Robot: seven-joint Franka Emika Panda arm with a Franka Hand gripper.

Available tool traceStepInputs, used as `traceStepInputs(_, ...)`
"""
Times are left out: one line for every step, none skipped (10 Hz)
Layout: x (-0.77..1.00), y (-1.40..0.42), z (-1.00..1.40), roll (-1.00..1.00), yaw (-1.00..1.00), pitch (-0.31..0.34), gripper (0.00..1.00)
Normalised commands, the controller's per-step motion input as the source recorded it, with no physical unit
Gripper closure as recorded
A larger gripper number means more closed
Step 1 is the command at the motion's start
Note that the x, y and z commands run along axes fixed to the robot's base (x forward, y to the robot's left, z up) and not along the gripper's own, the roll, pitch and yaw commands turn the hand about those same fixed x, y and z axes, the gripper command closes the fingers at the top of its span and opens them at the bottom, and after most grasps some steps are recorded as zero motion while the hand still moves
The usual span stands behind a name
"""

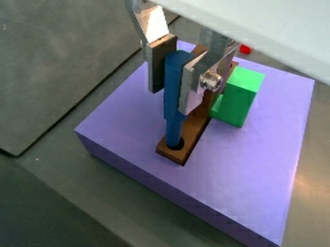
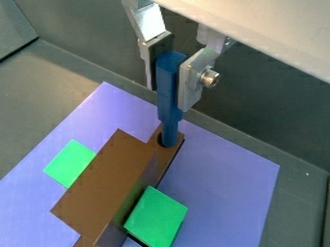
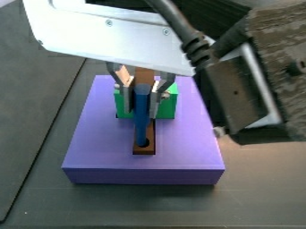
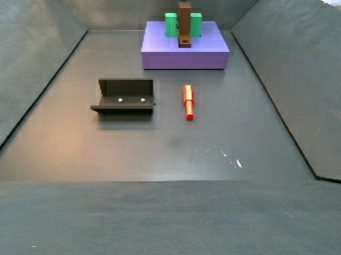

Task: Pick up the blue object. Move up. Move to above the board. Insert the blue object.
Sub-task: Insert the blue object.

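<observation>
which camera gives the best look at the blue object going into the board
A wrist view: the blue object, upright between the gripper fingers, meets the board at its hole. A side view shows it too; the far side view doesn't show it.

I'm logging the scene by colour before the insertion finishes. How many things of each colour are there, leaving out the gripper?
Blue: 1, the blue peg held upright in the gripper, its tip at the board's hole
Brown: 1, the board
Green: 2, blocks
Purple: 1, slab
Red: 1, peg
Dark: 1, fixture
Total: 7
</observation>
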Motion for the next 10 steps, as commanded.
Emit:
traceStepInputs(0.09, 0.0, -0.19, 0.0, 0.0, 0.0, 1.0)
traceStepInputs(0.0, 0.0, -0.22, 0.0, 0.0, 0.0, 1.0)
traceStepInputs(0.02, 0.0, -0.21, 0.0, 0.0, 0.0, 1.0)
traceStepInputs(0.0, 0.0, -0.22, 0.0, 0.0, 0.0, 1.0)
traceStepInputs(0.06, 0.0, -0.17, 0.0, 0.0, 0.0, 1.0)
traceStepInputs(0.11, 0.0, -0.16, 0.0, 0.0, 0.0, 1.0)
traceStepInputs(0.21, 0.0, -0.13, 0.0, 0.0, 0.003, 1.0)
traceStepInputs(0.18, 0.0, -0.15, 0.0, 0.0, 0.0, 1.0)
traceStepInputs(0.11, 0.0, -0.17, 0.0, 0.0, 0.0, 1.0)
traceStepInputs(0.02, 0.0, -0.2, 0.0, 0.0, 0.0, 1.0)
